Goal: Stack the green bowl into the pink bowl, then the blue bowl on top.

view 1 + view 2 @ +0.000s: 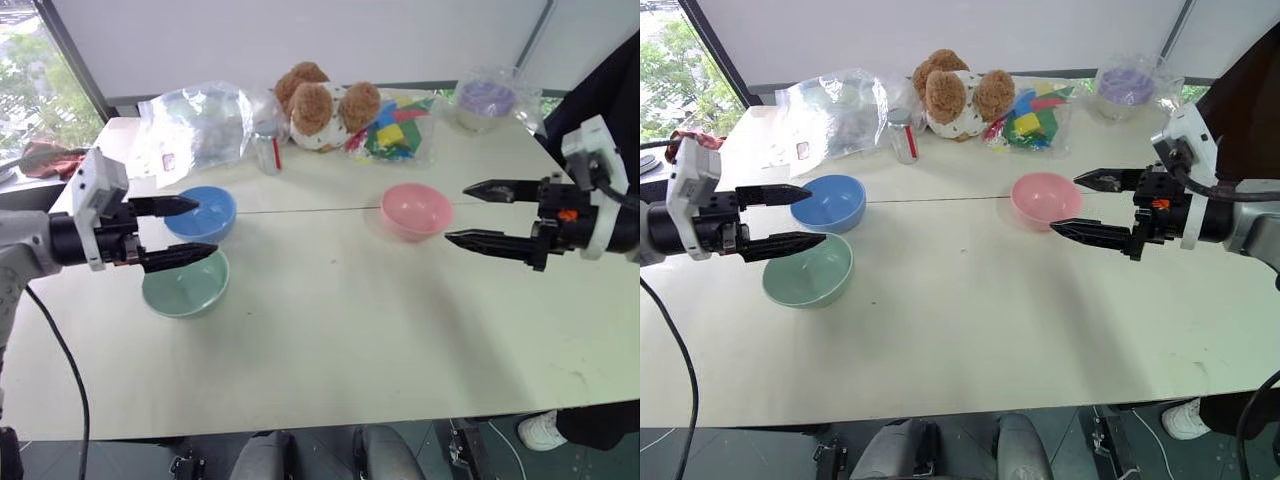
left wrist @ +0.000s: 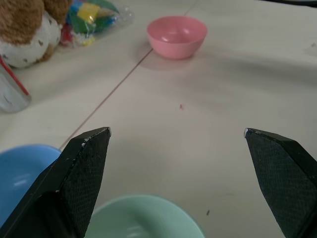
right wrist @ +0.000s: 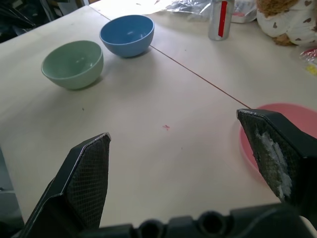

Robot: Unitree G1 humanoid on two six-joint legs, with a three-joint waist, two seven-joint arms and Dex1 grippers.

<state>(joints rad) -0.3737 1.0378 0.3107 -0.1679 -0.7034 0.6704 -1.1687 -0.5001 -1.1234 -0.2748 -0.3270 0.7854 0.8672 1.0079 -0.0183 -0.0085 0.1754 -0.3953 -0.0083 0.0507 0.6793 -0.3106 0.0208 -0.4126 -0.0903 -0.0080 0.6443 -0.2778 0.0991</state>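
Observation:
The green bowl (image 1: 186, 284) sits upright on the white table at the left, with the blue bowl (image 1: 201, 213) just behind it. My left gripper (image 1: 195, 230) hovers open above these two bowls, holding nothing. Right of the table's middle stands the pink bowl (image 1: 416, 210). Just to its right, my right gripper (image 1: 460, 213) is raised above the table, open and empty. The left wrist view looks past the green bowl (image 2: 148, 218) toward the pink bowl (image 2: 177, 36).
Along the back edge lie a crumpled clear bag (image 1: 197, 124), a small can (image 1: 268, 152), a brown plush toy (image 1: 322, 106), a bag of coloured blocks (image 1: 398, 128) and a purple item in a clear bag (image 1: 487, 100). A person in dark clothes (image 1: 605, 95) stands at the right.

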